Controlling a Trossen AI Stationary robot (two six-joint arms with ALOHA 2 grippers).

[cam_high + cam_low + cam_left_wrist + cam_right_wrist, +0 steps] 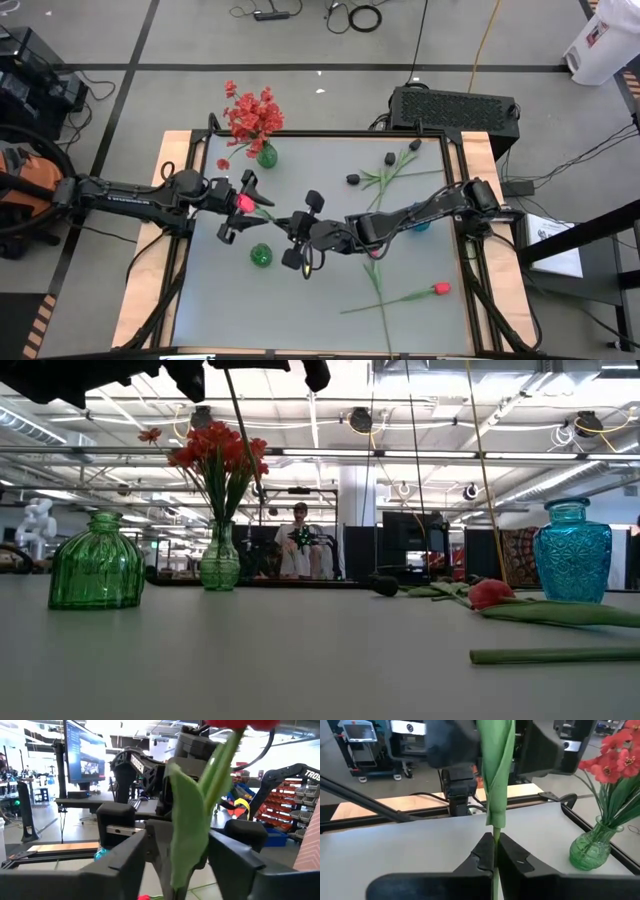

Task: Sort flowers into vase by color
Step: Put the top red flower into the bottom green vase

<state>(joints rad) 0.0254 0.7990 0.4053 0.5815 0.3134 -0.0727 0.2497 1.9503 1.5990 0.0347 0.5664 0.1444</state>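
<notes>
Mid-table handover: right gripper (297, 240) clamped on red tulip (243, 202) stem; bloom at its 10 o'clock, between partly spread fingers of left gripper (238, 205), contact unclear. Round green vase (260, 256) near, 6 o'clock of bloom.

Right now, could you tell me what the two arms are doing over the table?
The two arms meet mid-table over one red tulip, a handover by the look of it. The right gripper is shut on its green stem, and the left gripper brackets the flower near the bud, fingers around it but not clearly clamped. A slim green vase at the back already holds red sprays. The round green vase and blue vase look empty; another red tulip and black blooms lie on the table.
</notes>
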